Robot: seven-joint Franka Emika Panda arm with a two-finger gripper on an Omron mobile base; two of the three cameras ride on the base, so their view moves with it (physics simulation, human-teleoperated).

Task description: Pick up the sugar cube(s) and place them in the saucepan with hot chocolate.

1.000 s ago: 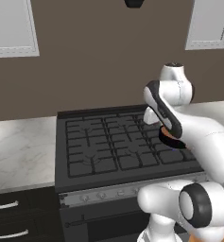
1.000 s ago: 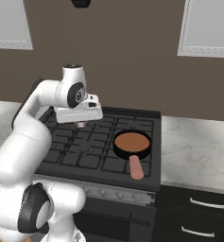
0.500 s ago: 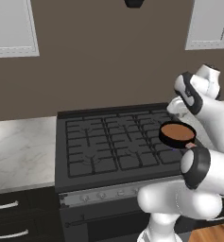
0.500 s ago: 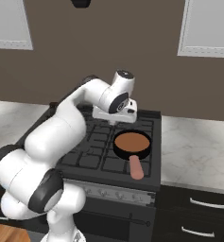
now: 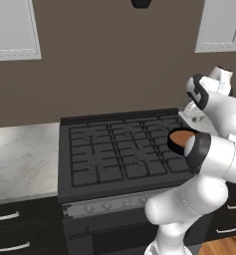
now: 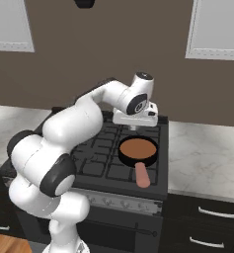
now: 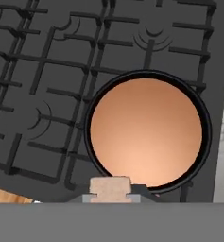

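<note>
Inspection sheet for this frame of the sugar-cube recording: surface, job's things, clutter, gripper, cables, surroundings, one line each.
Surface: black gas stove with grates, set between marble counter sections.
Job's things: saucepan with brown liquid sits on the stove's front right area, its pinkish handle pointing to the front edge. One pale tan sugar cube sits between the fingertips.
Clutter: nothing seen.
Gripper: gripper shut on the sugar cube, hanging above the saucepan, near its rim in the hand view.
Cables: nothing seen.
Surroundings: brown wall, white upper cabinets, dark drawers below, stove knobs along the front.
</note>
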